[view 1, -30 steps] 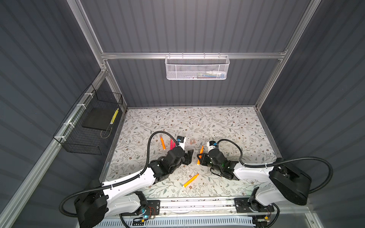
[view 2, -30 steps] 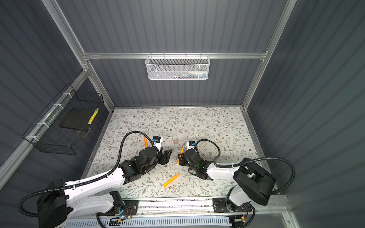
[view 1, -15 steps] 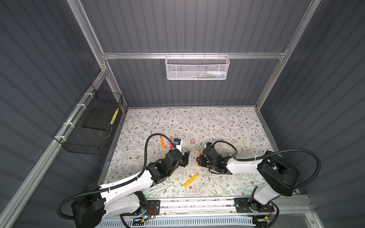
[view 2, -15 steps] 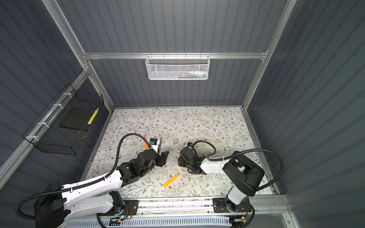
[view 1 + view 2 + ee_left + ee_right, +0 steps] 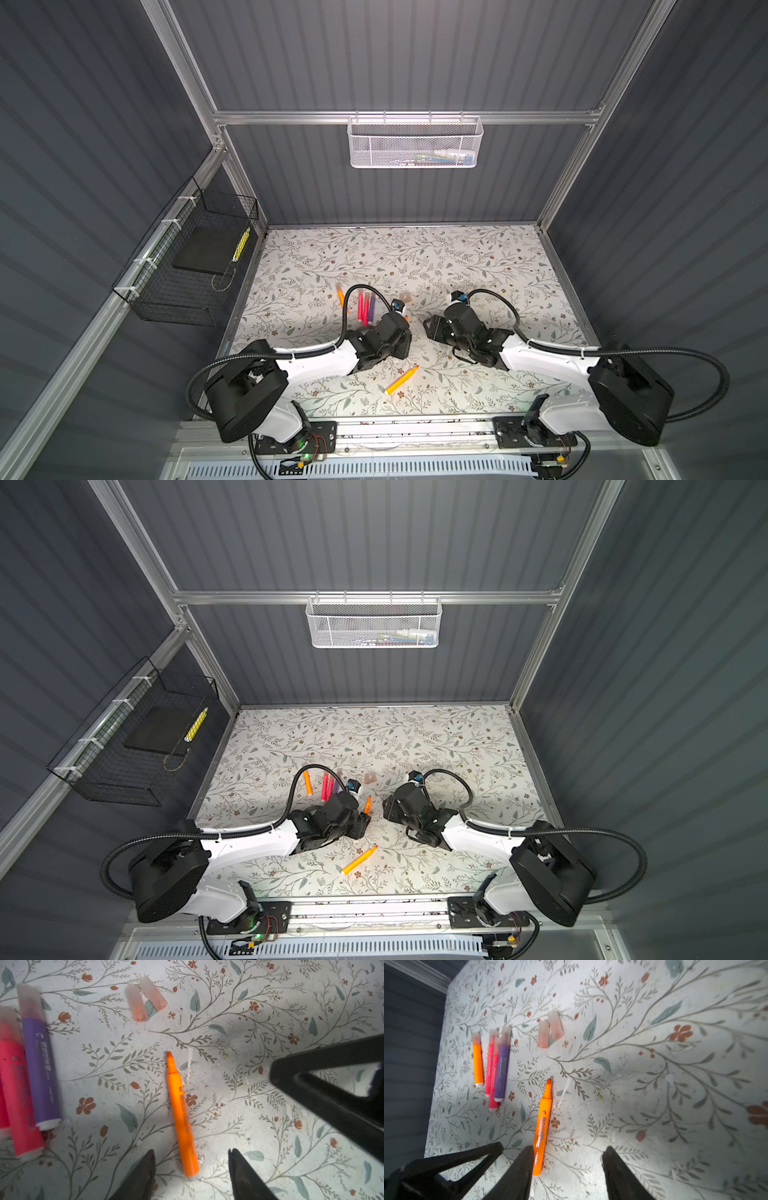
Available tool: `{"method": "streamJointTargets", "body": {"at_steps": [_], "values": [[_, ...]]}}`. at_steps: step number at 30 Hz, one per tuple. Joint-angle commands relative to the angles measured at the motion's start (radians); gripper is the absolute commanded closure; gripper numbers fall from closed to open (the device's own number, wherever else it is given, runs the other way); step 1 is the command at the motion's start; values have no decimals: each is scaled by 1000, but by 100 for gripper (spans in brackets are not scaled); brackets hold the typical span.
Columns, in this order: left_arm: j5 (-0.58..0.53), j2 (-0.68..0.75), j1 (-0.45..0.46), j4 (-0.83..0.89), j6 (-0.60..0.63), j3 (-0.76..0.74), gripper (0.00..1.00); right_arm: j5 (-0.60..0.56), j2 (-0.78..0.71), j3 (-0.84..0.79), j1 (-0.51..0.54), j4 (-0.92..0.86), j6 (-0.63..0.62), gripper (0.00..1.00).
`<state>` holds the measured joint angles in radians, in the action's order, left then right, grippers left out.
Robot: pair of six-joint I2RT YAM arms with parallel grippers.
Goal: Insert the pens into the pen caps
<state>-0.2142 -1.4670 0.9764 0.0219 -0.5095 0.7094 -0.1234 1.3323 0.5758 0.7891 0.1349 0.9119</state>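
While four capped pens lie side by side at the left of the floral mat, one orange, two pink and one purple, each with a translucent cap over its tip, two pens are bare. By my reckoning the job is about two-thirds done.

Next along, the left gripper hangs low over the mat with its jaws spread. Its wrist view shows the tail of an uncapped orange pen lying flat between the fingertips, with neither finger touching it. That pen points away from the robot toward two loose caps, which rest on the mat a little beyond its tip, close together in a narrow V. Nearer the robot's base, a second orange pen lies alone at a slant, also uncapped.

To the right, the right gripper faces the left one across the same middle pen, its jaws likewise parted and holding nothing. In its wrist view one finger sits right beside the pen's tail, though I cannot tell whether it touches.

The step in hand appears to be picking up this middle pen for capping. The next move calls for one gripper to close squarely on the barrel, leaving the tip free, while the other takes a cap with its open mouth toward that tip. The two must then line up on one axis before being pushed together. With both grippers crowding one pen, the roles need sharing out to avoid a bump.
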Motion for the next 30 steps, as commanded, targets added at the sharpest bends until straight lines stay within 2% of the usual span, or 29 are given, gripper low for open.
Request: {"method": "streamJointTargets", "body": {"at_steps": [1,8,13,18,21,25,30], "values": [[-37,37,7,64,-14,2,43,-19,-28,5,-5,-58,-35,44],[-275,407,-6,137,-89,-169,38,47,157,221,29,-169,-106,49],[-286,595,-51,194,-101,-237,36,50,298,353,63,-240,-129,49],[-313,685,-55,241,-99,-255,35,44,424,499,108,-341,-161,48],[-315,711,-56,258,-97,-255,35,-10,482,565,130,-406,-165,49],[-318,729,-57,266,-89,-260,35,-71,503,581,145,-446,-162,49],[-321,729,-57,261,-85,-265,35,-88,563,610,150,-466,-160,50]]}}
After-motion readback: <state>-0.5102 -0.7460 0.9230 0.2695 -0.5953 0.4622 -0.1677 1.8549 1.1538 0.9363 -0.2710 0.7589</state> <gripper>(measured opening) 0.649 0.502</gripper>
